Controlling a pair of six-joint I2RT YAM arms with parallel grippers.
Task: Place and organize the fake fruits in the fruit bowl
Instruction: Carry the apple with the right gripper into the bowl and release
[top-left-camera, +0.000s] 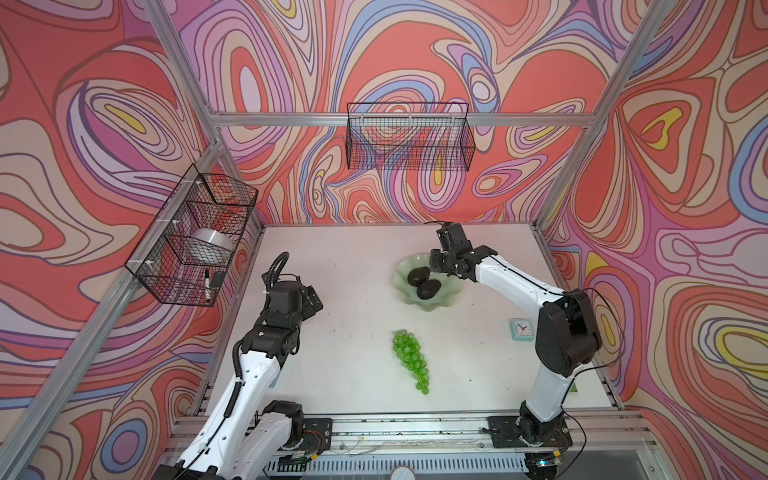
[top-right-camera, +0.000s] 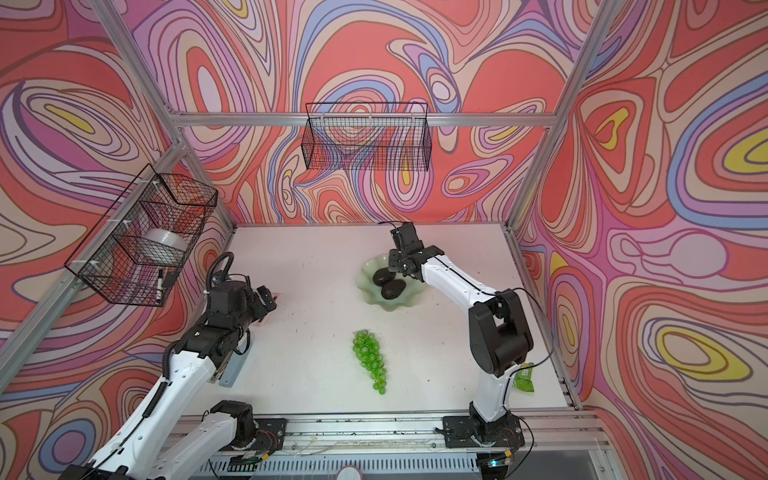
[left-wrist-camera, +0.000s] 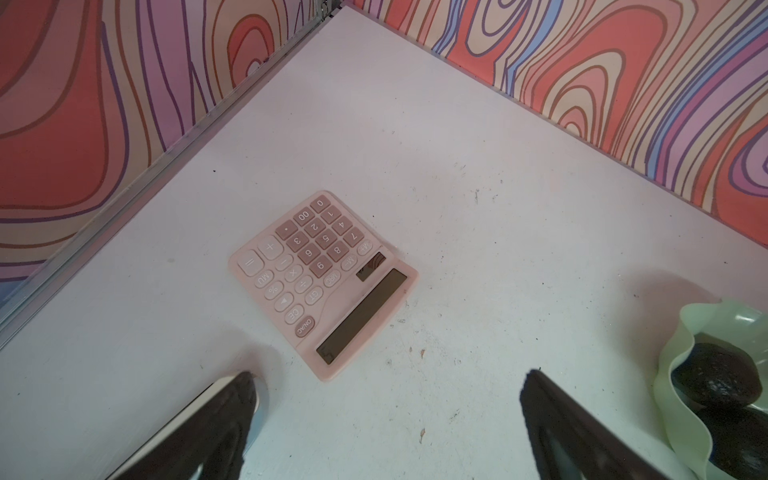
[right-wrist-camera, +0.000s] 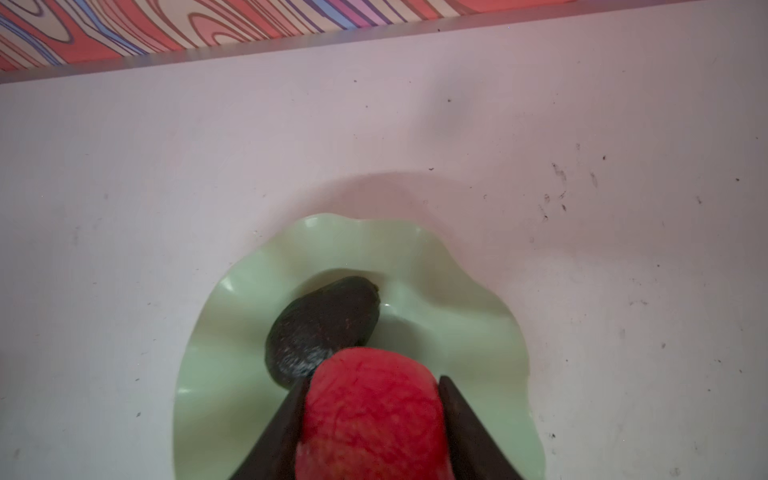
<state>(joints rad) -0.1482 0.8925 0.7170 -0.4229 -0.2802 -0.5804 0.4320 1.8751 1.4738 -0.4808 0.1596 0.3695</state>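
The pale green scalloped fruit bowl (top-left-camera: 436, 308) (top-right-camera: 399, 308) (right-wrist-camera: 232, 332) stands at the back right of the table. Two dark avocados (top-left-camera: 417, 276) (top-left-camera: 429, 289) lie in it; the right wrist view shows only one avocado (right-wrist-camera: 324, 324). My right gripper (right-wrist-camera: 374, 379) (top-left-camera: 441, 266) hangs over the bowl's far side, shut on a red bumpy strawberry-like fruit (right-wrist-camera: 370, 415). The green grape bunch (top-left-camera: 409, 359) (top-right-camera: 370, 359) lies on the table in front of the bowl. My left gripper (left-wrist-camera: 390, 378) (top-left-camera: 313, 301) is open and empty at the left.
A pink calculator (left-wrist-camera: 324, 282) lies on the table just beyond the left gripper. A teal clock (top-left-camera: 523, 329) and a green snack packet (top-right-camera: 524, 377) sit by the right arm. Black wire baskets hang on the back wall (top-left-camera: 409, 137) and left wall (top-left-camera: 195, 237).
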